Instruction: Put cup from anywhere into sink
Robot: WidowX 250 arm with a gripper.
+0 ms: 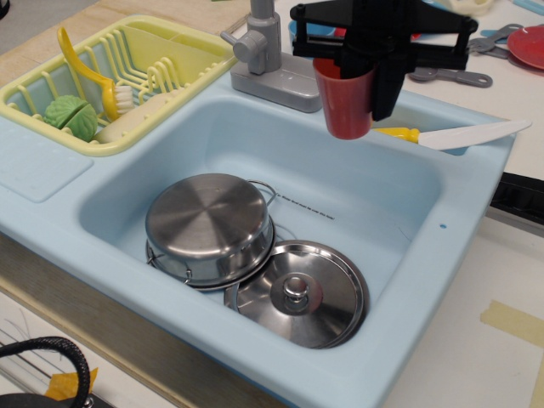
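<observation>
Black gripper pinching the red cup upright by its rim, cup hanging below it (clear of the bottom), over the far right of the light-blue sink, grey faucet just left.

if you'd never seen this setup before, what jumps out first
The black gripper holding an upright orange-red cup in the air over the back of the light-blue sink, next to the grey faucet. Next, on the basin floor, an upside-down steel pot with its lid lying beside it, touching. At far left, a yellow dish rack holds a green toy vegetable.
</observation>
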